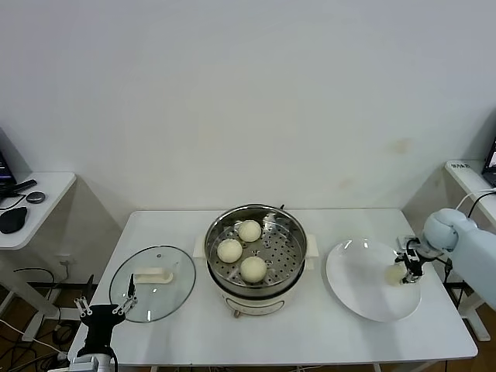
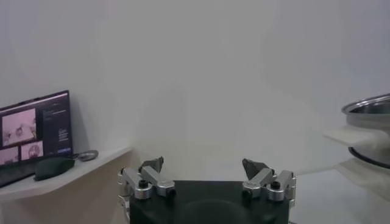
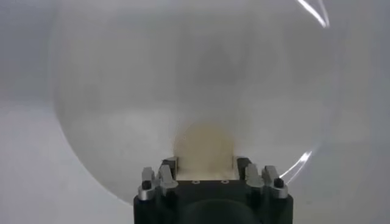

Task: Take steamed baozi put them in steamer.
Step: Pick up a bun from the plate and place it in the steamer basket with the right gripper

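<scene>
The steamer stands mid-table with three steamed baozi on its perforated tray. A fourth baozi lies on the white plate at the right. My right gripper is down on the plate around that bun. In the right wrist view the baozi fills the gap of the right gripper, and both fingers are still closing on its sides. My left gripper hangs open and holding nothing by the table's front left corner. In the left wrist view the left gripper points at the wall, with the steamer's rim at the edge.
A round glass lid with a white handle lies left of the steamer. A side desk with a mouse stands at the far left, and another desk at the far right. A laptop shows in the left wrist view.
</scene>
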